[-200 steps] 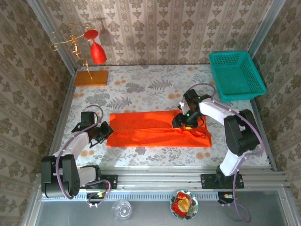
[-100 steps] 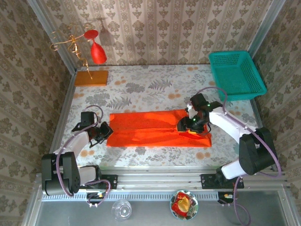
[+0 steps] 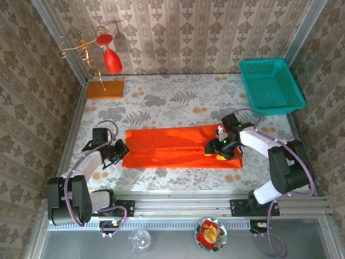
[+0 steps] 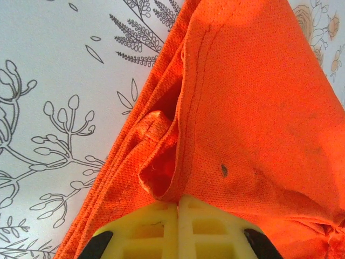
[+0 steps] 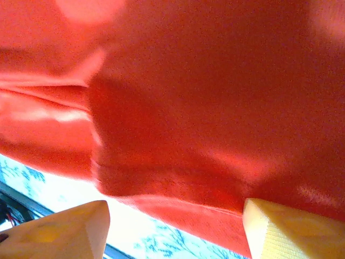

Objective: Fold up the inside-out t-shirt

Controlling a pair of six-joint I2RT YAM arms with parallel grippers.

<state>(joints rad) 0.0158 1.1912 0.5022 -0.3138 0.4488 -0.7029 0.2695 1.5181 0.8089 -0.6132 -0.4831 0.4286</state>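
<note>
The inside-out t-shirt lies as a long bright orange-red strip across the middle of the floral table. My left gripper sits at the strip's left end. In the left wrist view its yellow jaws are pressed together, pinching a folded hem of the t-shirt. My right gripper hangs low over the strip's right end. In the right wrist view it stands open, fingers wide apart, with the t-shirt just beyond the tips and its near edge running between them.
A teal basket stands at the back right. At the back left, a flat orange-brown board lies under a gold wire stand that holds a red wine glass. Patterned walls close three sides; a metal rail runs along the front.
My right gripper has moved rightward and nearer along the shirt's right end, its arm swinging out to the right. The left gripper has stayed put on the left end.
</note>
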